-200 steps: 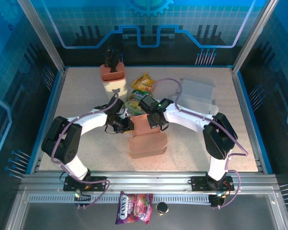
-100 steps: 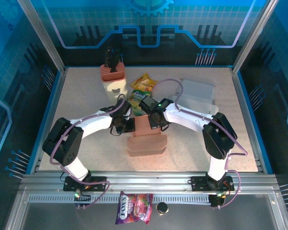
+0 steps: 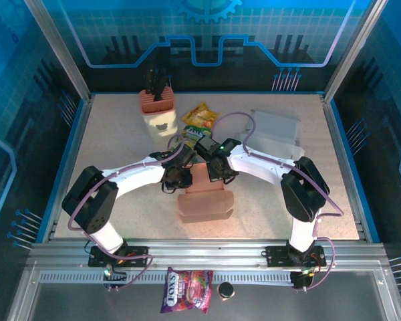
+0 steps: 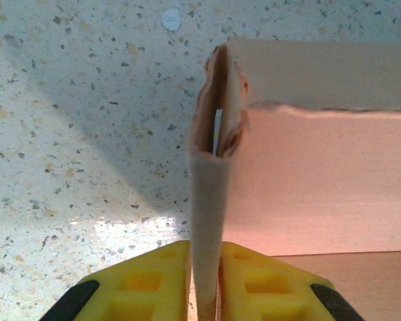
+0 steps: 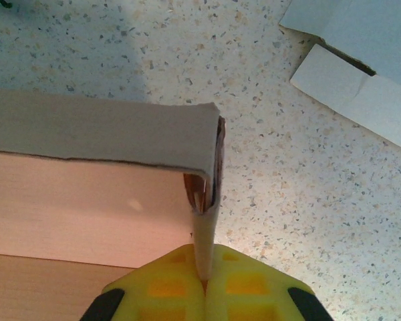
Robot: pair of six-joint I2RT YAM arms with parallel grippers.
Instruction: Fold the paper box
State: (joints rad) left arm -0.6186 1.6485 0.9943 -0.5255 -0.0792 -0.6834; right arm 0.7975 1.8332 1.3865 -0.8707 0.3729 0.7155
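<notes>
Though half-folded, paper box (image 3: pixel 204 204) salmon-pink.

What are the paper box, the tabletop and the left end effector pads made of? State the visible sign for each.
Paper box: thin matte cardboard, probably; torn fibrous edge, sharp fold. Tabletop: speckled stone-look surface, perhaps terrazzo or laminate, slight sheen. Left end effector pads: yellow moulded plastic or rubber, seemingly; recessed pockets.
</notes>
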